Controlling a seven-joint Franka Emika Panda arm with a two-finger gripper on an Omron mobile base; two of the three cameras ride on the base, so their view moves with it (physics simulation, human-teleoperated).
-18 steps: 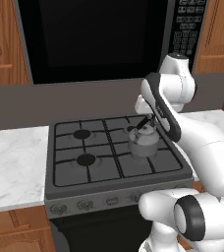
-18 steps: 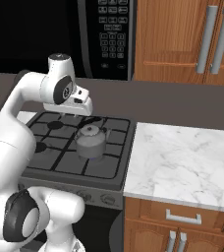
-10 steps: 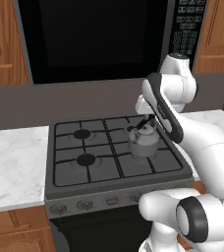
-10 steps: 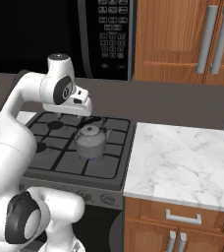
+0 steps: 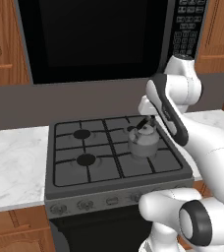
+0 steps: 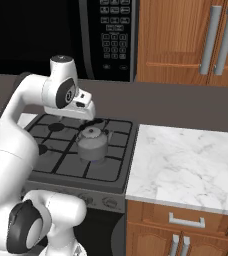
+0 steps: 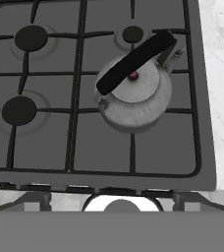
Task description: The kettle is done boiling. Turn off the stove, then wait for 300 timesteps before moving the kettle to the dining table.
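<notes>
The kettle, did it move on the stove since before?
No. The kettle sits on the same right-side grate of the stove as earlier, beside the same burners in both base views.

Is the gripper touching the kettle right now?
Apart. In the hand view the kettle sits on the stove grates, well clear of the camera.

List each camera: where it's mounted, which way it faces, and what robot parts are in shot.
Left base view: behind the arm on its left, facing forward and down at the stove; arm rises lower right.
Right base view: behind on its right, same stove, marble counter beside; arm lower left.
Hand view: on the hand, looking down on the kettle.
All share the kettle on the stove's grate.
</notes>
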